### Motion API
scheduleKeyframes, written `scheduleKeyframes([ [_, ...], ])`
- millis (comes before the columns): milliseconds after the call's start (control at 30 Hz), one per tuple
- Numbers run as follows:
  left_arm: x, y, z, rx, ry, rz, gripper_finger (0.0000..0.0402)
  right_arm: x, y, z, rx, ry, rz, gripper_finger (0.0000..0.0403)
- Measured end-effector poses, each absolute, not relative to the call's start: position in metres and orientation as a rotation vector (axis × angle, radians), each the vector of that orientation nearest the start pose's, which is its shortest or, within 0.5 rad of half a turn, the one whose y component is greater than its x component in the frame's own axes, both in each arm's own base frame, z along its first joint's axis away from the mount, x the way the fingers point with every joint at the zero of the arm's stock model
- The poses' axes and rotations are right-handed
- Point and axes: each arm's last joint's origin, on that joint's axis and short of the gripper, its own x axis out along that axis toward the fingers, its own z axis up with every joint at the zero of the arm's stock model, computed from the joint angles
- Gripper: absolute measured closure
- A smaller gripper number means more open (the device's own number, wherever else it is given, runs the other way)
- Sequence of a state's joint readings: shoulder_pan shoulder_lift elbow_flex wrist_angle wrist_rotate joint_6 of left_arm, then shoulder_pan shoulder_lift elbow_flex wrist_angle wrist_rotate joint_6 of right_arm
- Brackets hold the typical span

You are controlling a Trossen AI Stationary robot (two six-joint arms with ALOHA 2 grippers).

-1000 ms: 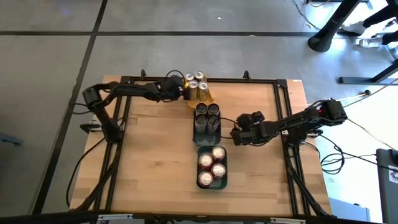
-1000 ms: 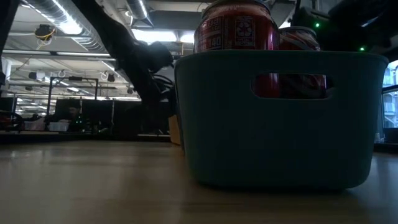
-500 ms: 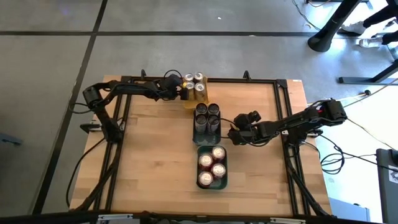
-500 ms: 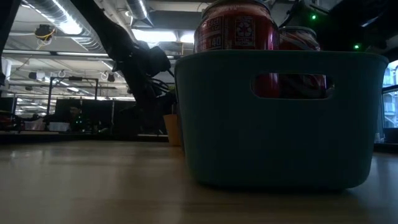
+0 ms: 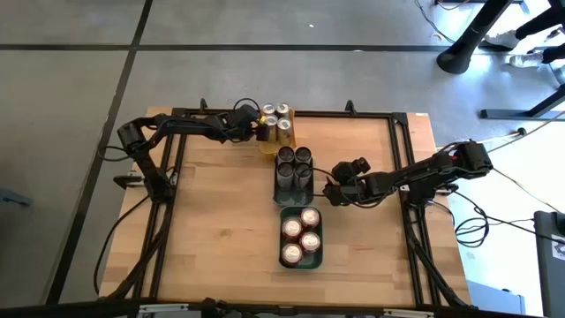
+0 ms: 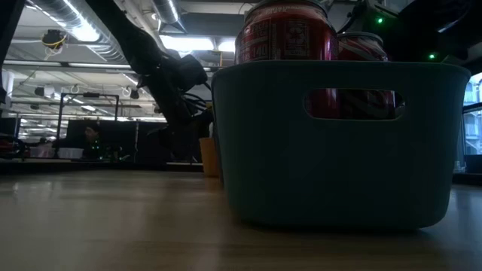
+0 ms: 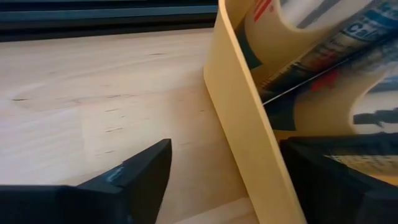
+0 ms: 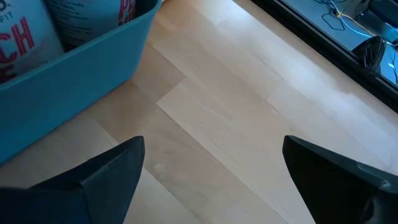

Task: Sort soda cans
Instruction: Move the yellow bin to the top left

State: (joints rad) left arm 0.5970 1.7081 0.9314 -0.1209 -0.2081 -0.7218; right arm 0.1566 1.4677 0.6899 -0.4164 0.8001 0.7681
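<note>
Several gold soda cans (image 5: 275, 117) stand in a yellow tray (image 5: 267, 144) at the table's far side. Dark cans (image 5: 294, 161) fill a dark tray (image 5: 294, 183) just nearer. Red cans (image 5: 300, 234) sit in a teal tray (image 6: 339, 150) nearest the front. My left gripper (image 5: 257, 130) is open at the yellow tray's left wall (image 7: 239, 118), one finger (image 7: 134, 180) outside it and the other (image 7: 336, 180) inside, beside a gold can (image 7: 311, 43). My right gripper (image 5: 329, 191) hovers open to the right of the dark tray, above bare wood. My left gripper stands astride the yellow tray's left wall (image 7: 249, 143), slanting down from the table's left. Bare wood shows between the outer finger and the wall. I cannot tell whether the inner finger touches the wall or the can behind it. The tray rests on the table.
A black frame rail (image 5: 291, 114) runs round the table. Bare wood lies to the left of the trays (image 5: 221, 212) and beneath my right gripper (image 8: 211, 112). The teal tray's corner (image 8: 62, 81) shows close to my right gripper (image 8: 211, 180).
The yellow tray has turned a little on the table, its near end swinging toward the left edge, with my left gripper at its left wall.
</note>
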Motion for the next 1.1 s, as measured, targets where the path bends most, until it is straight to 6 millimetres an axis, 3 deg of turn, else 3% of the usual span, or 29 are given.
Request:
scheduleKeyframes([
  [467, 0.273, 0.1923, 0.162, -0.808, 0.588, 1.048, 0.0277, 0.2423, 0.0179, 0.1546, 0.122, 0.8, -0.885, 0.0022],
  [1100, 0.2712, 0.1928, 0.1617, -0.769, 0.603, 1.082, 0.0397, 0.2427, 0.018, 0.1548, 0.122, 0.797, -0.884, 0.0022],
])
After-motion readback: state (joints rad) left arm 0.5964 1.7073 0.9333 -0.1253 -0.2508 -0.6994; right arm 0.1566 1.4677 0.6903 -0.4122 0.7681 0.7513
